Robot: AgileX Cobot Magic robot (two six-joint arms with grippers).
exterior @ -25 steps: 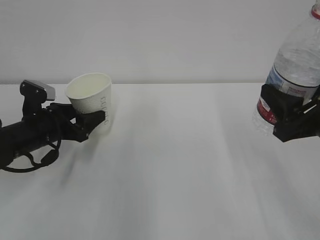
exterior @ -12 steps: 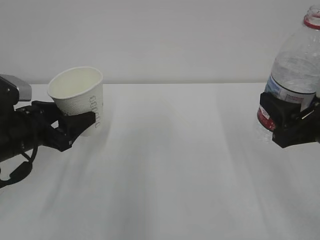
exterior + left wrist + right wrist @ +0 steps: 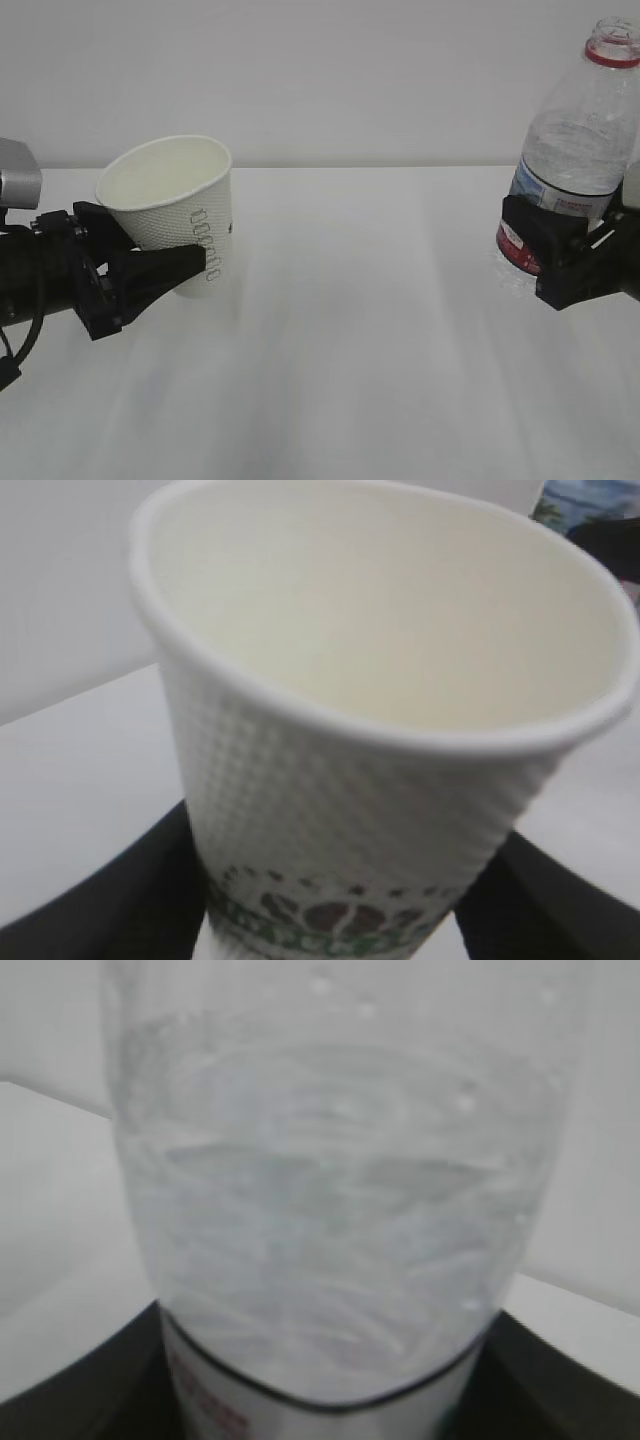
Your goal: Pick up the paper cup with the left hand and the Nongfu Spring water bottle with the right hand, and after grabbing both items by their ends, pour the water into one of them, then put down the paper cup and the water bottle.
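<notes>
A bare test bench: plain white table (image 3: 350, 380) against a blank white wall (image 3: 330, 70).

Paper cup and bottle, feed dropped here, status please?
Left end effector clamped on paper cup, tilted. Right end effector holds uncapped water bottle. Wide gap between them, nothing in the way.

no legible text on anything
</notes>
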